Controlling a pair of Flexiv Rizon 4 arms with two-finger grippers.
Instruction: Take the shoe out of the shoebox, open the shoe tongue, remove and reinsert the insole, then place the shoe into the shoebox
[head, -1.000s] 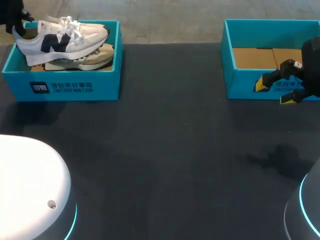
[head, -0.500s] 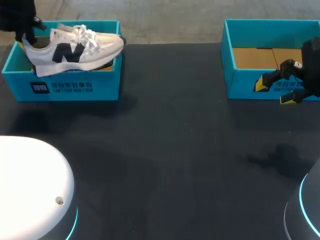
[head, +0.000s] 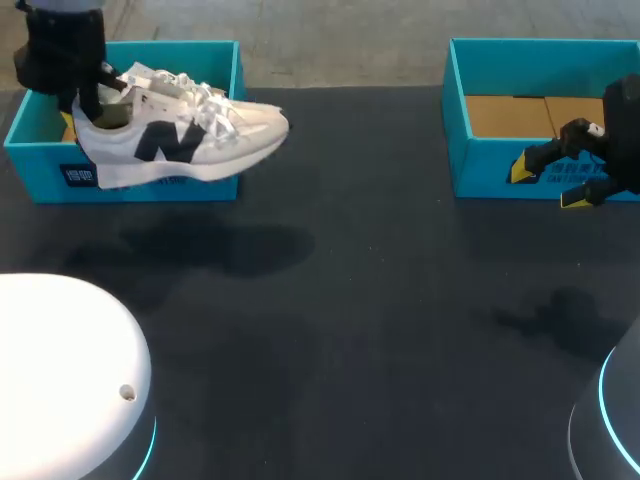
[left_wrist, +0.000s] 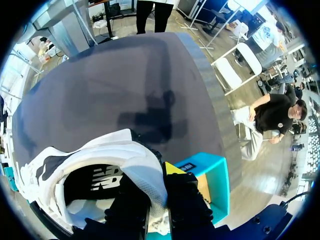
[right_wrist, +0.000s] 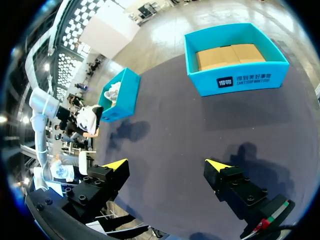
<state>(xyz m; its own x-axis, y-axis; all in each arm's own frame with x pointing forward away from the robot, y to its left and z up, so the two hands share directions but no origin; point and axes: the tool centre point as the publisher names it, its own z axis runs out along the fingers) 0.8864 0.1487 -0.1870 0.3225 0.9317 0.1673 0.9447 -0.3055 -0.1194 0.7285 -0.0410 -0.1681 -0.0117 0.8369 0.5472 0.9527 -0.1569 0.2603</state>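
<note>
The dark bench (head: 380, 300) spreads out before me, with a teal shoebox at each far corner. The right shoebox (head: 480, 165) shows only brown cardboard on its floor. The left shoebox (head: 215, 185) sits under my left arm, and the white shoe (head: 190, 140) hangs in the air over its front wall. The shoe's heel is above the box and its toe juts out past the box's near corner toward the middle of the bench, throwing a shadow on the dark surface below. My left claw (head: 80, 100) is clamped on the shoe's heel. From the left wrist I see the heel collar (left_wrist: 145, 170) pinched between my fingers, one finger down inside the shoe and the yellow-tipped one (left_wrist: 172, 167) outside it, with the teal box wall (left_wrist: 212, 175) just beyond. My right claw (head: 548, 186) hovers in front of the right shoebox, holding nothing, its yellow tips spread wide apart above the bench.
</note>
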